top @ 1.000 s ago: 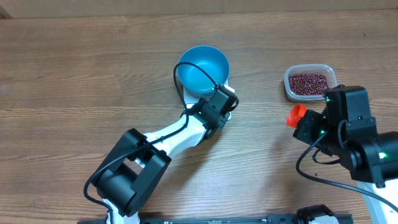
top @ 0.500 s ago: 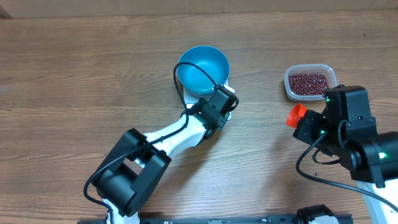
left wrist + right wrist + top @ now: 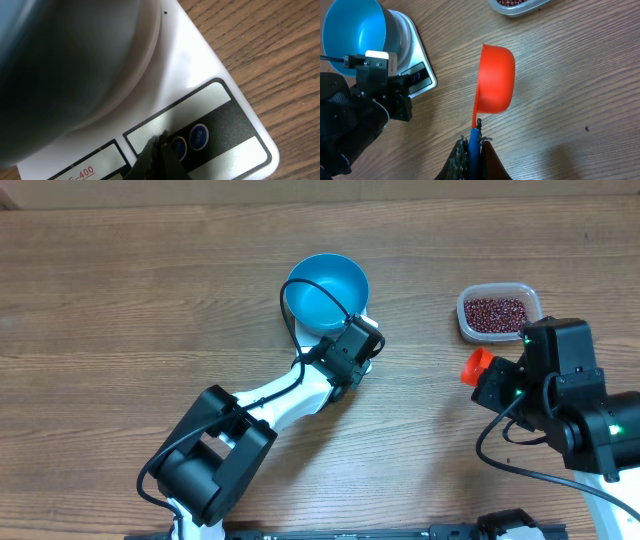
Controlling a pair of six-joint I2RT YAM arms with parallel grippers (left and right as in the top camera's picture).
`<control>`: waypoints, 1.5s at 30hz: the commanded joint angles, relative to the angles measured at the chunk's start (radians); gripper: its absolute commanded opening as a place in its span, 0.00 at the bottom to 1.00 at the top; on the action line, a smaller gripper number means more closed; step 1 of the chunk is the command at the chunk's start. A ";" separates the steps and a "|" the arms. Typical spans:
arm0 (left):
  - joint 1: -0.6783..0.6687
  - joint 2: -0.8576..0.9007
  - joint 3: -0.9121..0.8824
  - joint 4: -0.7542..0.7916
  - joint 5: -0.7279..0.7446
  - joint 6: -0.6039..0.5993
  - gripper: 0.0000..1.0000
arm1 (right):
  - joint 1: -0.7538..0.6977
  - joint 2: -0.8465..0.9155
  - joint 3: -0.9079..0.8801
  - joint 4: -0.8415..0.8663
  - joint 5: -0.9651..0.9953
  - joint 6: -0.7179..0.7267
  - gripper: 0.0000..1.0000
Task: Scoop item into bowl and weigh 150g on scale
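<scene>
The blue bowl (image 3: 327,292) stands on the white scale (image 3: 200,75) and looks empty from above. My left gripper (image 3: 159,142) is shut, its tips resting on the scale's front panel at the left of two round blue buttons (image 3: 199,136). My right gripper (image 3: 473,142) is shut on the blue handle of an orange scoop (image 3: 496,77), held empty above the table to the right of the scale. The red-brown beans (image 3: 495,313) lie in a clear tub at the back right.
The clear tub (image 3: 467,325) stands just beyond the right arm. The left arm (image 3: 270,405) stretches diagonally from the front edge up to the scale. Bare wooden table lies to the left and between the arms.
</scene>
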 commanded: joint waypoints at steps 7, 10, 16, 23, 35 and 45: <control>0.008 0.055 -0.013 -0.023 -0.005 0.015 0.04 | 0.005 -0.006 0.027 0.005 0.014 -0.005 0.04; 0.008 0.055 -0.013 -0.027 -0.005 0.015 0.04 | 0.005 -0.006 0.027 0.005 0.013 -0.004 0.04; 0.008 0.055 -0.013 -0.046 -0.005 0.015 0.04 | 0.005 -0.006 0.027 0.005 0.013 -0.004 0.04; 0.007 0.055 -0.013 -0.057 -0.005 0.015 0.04 | 0.005 -0.006 0.027 0.004 0.013 -0.001 0.04; -0.019 -0.003 -0.005 -0.091 -0.009 0.015 0.04 | 0.005 -0.006 0.027 -0.001 0.014 -0.001 0.04; -0.079 -0.194 -0.005 -0.200 -0.017 0.014 0.04 | 0.005 -0.006 0.027 -0.007 0.014 -0.001 0.04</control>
